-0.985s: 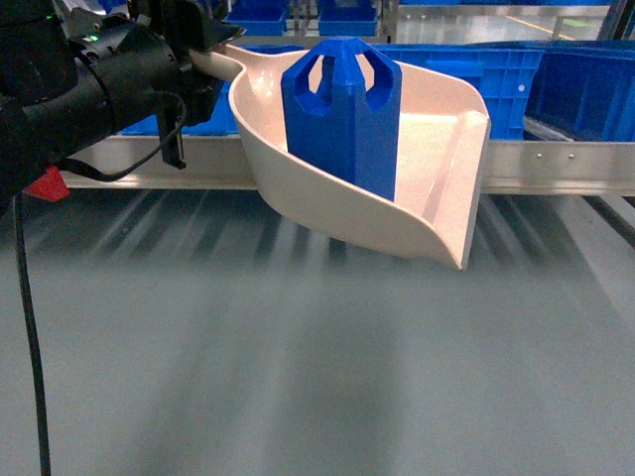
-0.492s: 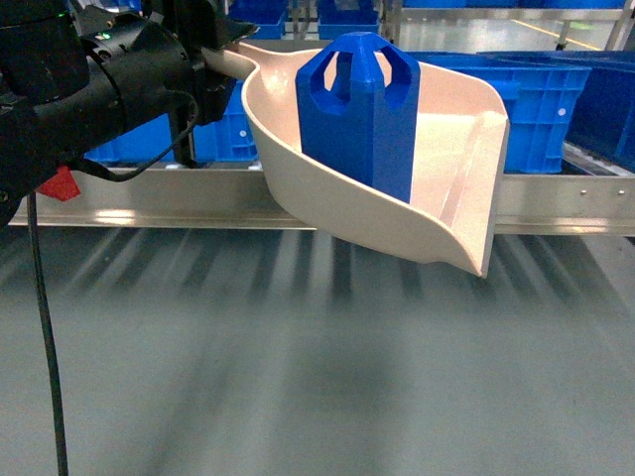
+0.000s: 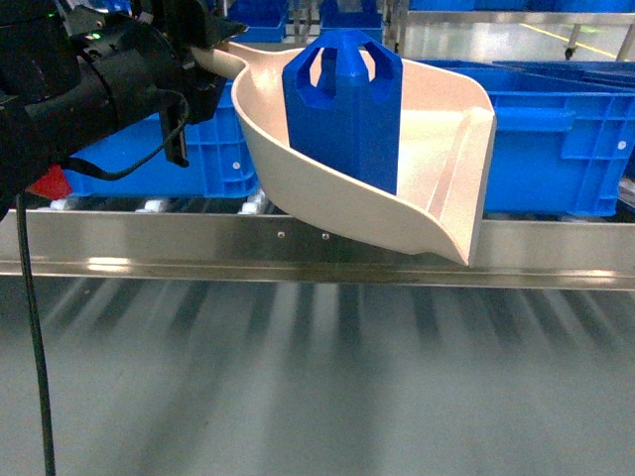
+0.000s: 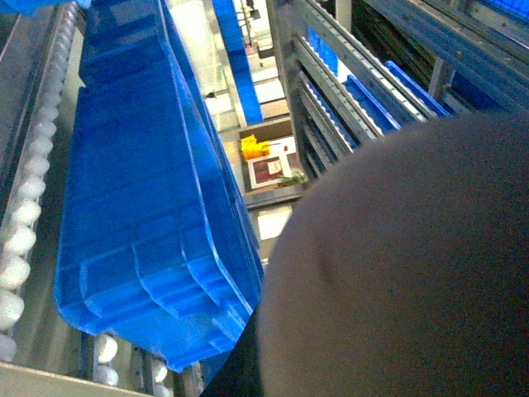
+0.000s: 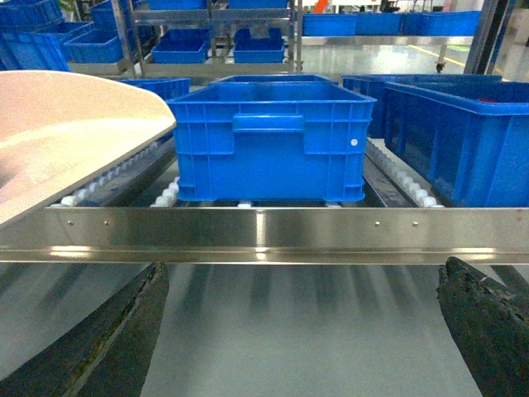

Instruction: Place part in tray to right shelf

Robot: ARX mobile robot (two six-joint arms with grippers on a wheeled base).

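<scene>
At the upper left of the head view, the black left arm [image 3: 99, 79] holds the tray [image 3: 437, 129] by its handle [image 3: 220, 58]; the left gripper [image 3: 193, 45] sits where the handle disappears into it, and its fingers appear clamped on that handle, though the contact itself is mostly hidden. A black cable [image 3: 30, 337] hangs down the left edge of the frame. The pale scoop tilts across the centre of the frame, its flat lip lowest at right and hanging in front of the shiny front rail [image 3: 298, 248] of the right shelf [image 3: 556, 253]. The part [image 3: 342, 104], a bright-blue block with a domed, pierced top, stands upright inside the tray, against its back wall. Behind it, blue crates [image 3: 556, 129] sit on the shelf's white rollers [image 3: 149, 205].

The left wrist view is half filled by a blurred, dark brown-grey surface at lower right, with a blue crate [image 4: 140, 207] and rollers [image 4: 16, 248] at left.

In the right wrist view, the tray's curved edge [image 5: 74, 132] enters at the left, above the rail [image 5: 264, 233]. A blue crate [image 5: 271, 136] stands centred on the shelf. The right gripper [image 5: 302, 331] hangs below the rail, its dark fingers [image 5: 116, 331] spread wide apart at the bottom corners, gripping nothing.
</scene>
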